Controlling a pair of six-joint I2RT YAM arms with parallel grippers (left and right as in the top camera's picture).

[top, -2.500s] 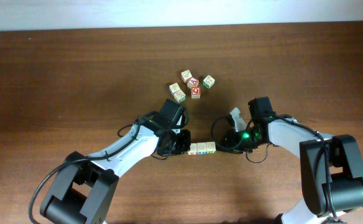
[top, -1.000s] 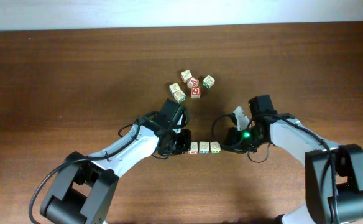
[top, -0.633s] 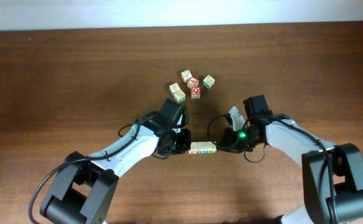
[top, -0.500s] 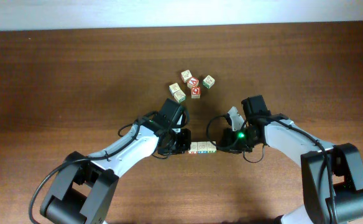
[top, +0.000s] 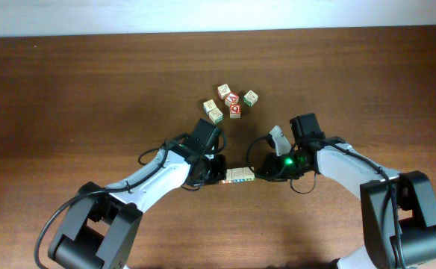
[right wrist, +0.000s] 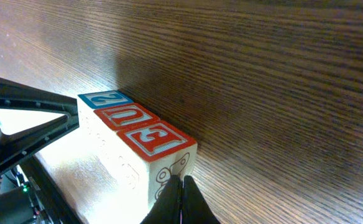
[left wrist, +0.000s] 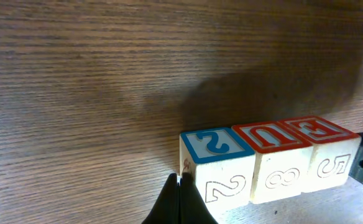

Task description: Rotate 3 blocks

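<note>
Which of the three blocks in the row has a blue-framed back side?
The end block beside the left gripper: its back side shows a blue 2, while the middle block and the far block have red-framed back sides.

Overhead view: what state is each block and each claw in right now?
three blocks, lying side by side in one touching row.
left gripper, shut, tip at the row's blue-backed end.
right gripper, shut, tip at the row's other end.
other blocks, clustered apart from the row, no gripper on them.
</note>
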